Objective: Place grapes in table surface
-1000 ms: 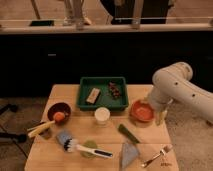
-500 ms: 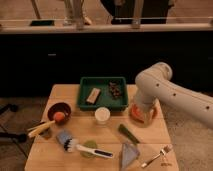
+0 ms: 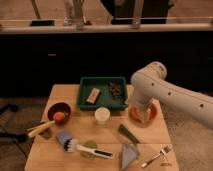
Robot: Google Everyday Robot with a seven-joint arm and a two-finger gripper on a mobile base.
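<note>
Swung leftward, the arm (image 3: 150,82) now hangs its claw (image 3: 142,114) wide and empty over the orange bowl (image 3: 152,113). Ungrasped, the grapes (image 3: 116,89) lie in the green tray (image 3: 100,106); lifting them onto the tabletop (image 3: 65,95) remains.

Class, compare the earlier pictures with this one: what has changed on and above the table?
The arm swung leftward in view, bringing the gripper over the orange bowl, nearer the green tray. Nothing was gripped. The grapes stay in the tray; everything on the table surface is unmoved.
</note>
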